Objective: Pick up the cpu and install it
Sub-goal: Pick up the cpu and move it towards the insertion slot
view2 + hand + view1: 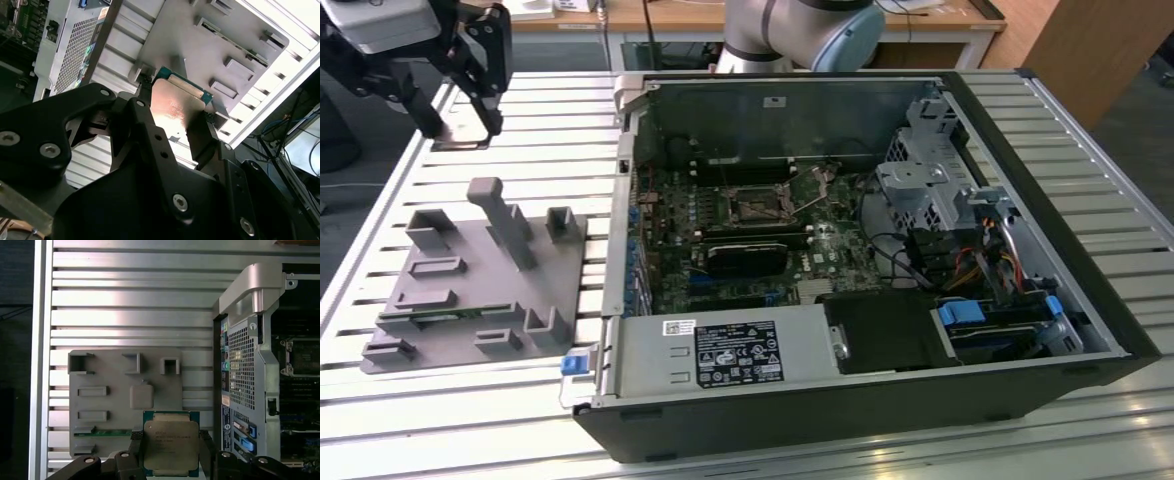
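The gripper [175, 112] clamped the cpu [179, 102] between its two black fingers [201, 137]. Beyond it lay the grey tray [190, 45] on the slatted table [120, 50], beside the computer case [67, 47].

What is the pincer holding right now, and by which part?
The pincer holds the cpu, clamped by two opposite side edges, with its metal top left uncovered.

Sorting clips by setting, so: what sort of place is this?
Likely a robotics lab bench: an open computer case on a slatted metal table, a grey fixture tray beside it, and the gripper holding the cpu.
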Controlling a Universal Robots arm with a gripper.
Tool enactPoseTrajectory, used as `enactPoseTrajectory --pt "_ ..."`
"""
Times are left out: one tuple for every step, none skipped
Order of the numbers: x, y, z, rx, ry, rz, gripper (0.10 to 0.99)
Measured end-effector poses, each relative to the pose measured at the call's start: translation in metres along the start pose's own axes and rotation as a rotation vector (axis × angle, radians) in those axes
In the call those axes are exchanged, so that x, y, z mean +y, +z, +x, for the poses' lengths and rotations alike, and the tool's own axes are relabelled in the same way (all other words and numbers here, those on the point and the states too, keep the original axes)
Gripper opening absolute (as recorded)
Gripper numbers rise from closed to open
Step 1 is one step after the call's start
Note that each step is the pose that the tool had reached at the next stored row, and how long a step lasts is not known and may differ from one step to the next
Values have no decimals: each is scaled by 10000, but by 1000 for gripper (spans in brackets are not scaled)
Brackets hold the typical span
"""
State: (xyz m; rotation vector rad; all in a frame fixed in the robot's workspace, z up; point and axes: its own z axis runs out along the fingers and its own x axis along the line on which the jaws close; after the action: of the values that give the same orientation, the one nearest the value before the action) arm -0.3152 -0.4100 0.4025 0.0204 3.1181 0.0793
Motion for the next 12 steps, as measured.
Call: enactPoseTrajectory --pt "0 0 -10 1 0 0 533" --pt "0 0 -21 1 0 1 533" --pt "0 0 -32 1 0 1 533" --pt "0 1 -42 0 -1 0 533" --pt "0 1 -53 1 -1 1 533" --pt "1 1 -65 1 0 1 533" --pt "1 1 -82 0 0 1 533" --pt "1 2 -98 1 -1 1 533" --pt "1 2 -114 1 0 1 533" --pt "1 3 -131 0 0 0 533" --pt "2 3 -146 0 0 0 533" --pt "2 4 -163 0 0 0 533"
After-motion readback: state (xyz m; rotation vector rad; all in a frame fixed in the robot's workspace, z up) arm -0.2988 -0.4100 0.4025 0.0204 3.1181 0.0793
